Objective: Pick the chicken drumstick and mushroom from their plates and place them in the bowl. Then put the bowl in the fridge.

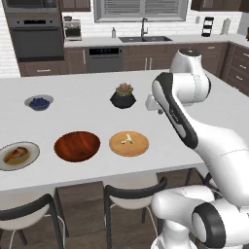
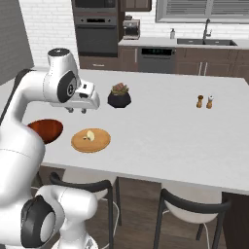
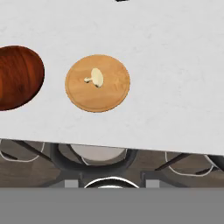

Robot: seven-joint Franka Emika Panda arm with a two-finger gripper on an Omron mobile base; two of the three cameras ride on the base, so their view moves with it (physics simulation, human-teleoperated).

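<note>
The chicken drumstick lies on the grey-rimmed plate at the island's front left. To its right stands the reddish-brown bowl, with nothing in it. Right of that, the tan wooden plate carries the small cream mushroom. My gripper hangs well above the counter, just behind the wooden plate and pointing down. Its fingers stand a little apart with nothing between them.
A black succulent pot stands mid-island behind the wooden plate. A small grey bowl of blueberries sits at the back left, salt and pepper shakers far right. Dark chairs tuck under the front edge.
</note>
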